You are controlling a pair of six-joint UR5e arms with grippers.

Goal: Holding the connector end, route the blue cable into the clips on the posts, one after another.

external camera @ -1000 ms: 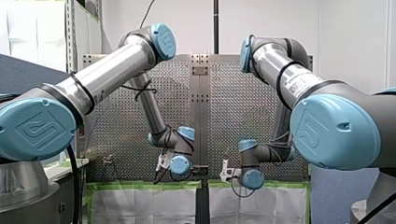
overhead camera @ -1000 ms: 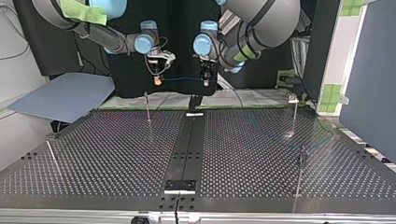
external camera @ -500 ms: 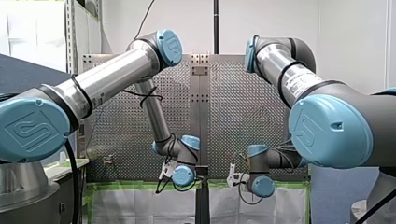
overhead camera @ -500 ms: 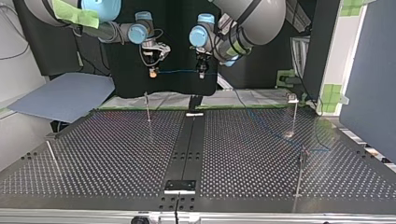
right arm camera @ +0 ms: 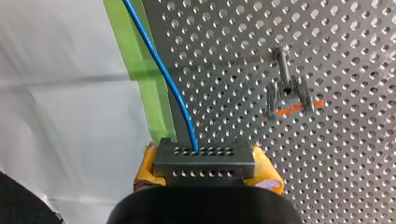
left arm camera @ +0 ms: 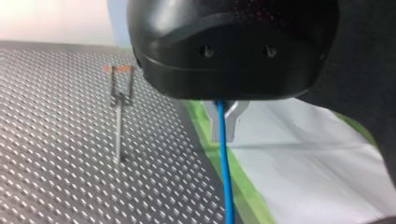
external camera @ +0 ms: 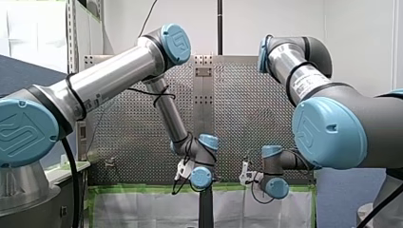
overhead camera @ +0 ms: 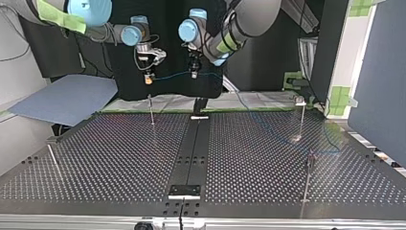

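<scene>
In the front view, my left arm (external camera: 119, 78) and my right arm (external camera: 304, 76) both reach low over the near edge of the worktop (external camera: 123, 142). I cannot tell how the jaws stand from here.

In the top view, the blue cable (overhead camera: 172, 75) is strung between my right jaws at the view's left and my left jaws just beside them, above the same edge. From my left jaws it drops and trails over the worktop at the view's right, past the foot of a post (overhead camera: 302, 115).

In the left wrist view, my left jaws' metal fingers (left arm camera: 236, 119) are closed on the cable, which runs on ahead of them.

In the right wrist view, my right jaws' yellow pads (right arm camera: 266, 170) are clamped on the dark connector (right arm camera: 203, 161). The cable leaves it across the green tape (right arm camera: 135, 60). A clip (right arm camera: 289, 100) with orange marks sits off to one side.
</scene>
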